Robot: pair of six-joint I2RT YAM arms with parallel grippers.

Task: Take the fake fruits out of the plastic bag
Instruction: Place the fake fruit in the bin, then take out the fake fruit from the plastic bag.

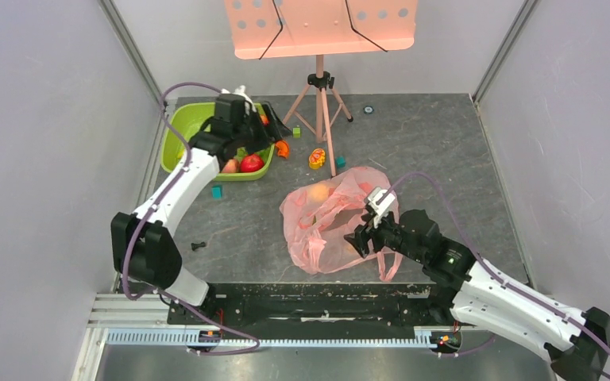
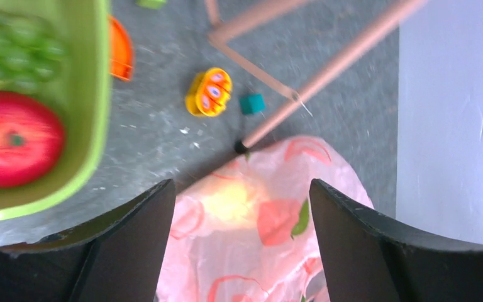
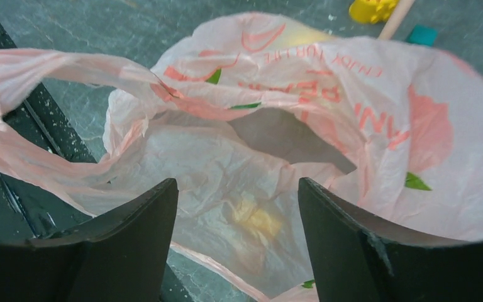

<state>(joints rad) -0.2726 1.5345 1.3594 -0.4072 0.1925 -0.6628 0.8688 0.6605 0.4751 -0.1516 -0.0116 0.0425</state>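
Note:
The pink plastic bag (image 1: 330,226) lies crumpled at mid-table, its mouth facing my right arm. A yellow fruit (image 1: 318,192) shows through its far end, also seen as a yellow fruit (image 2: 231,199) under the plastic in the left wrist view. Another yellowish fruit (image 3: 258,220) glows through the bag (image 3: 327,126) below my right gripper (image 3: 238,182). That right gripper (image 1: 362,240) hovers open at the bag's near edge, holding nothing. My left gripper (image 1: 276,133) stands open and empty beside the basin. A red apple (image 1: 251,163) and a peach (image 1: 229,166) lie in the basin.
The lime-green basin (image 1: 176,131) sits at the back left, with green grapes (image 2: 19,47) inside. A pink stand's tripod legs (image 1: 323,119) reach to the bag. A yellow toy (image 1: 317,158), an orange piece (image 1: 283,148) and teal cubes (image 1: 340,161) lie around.

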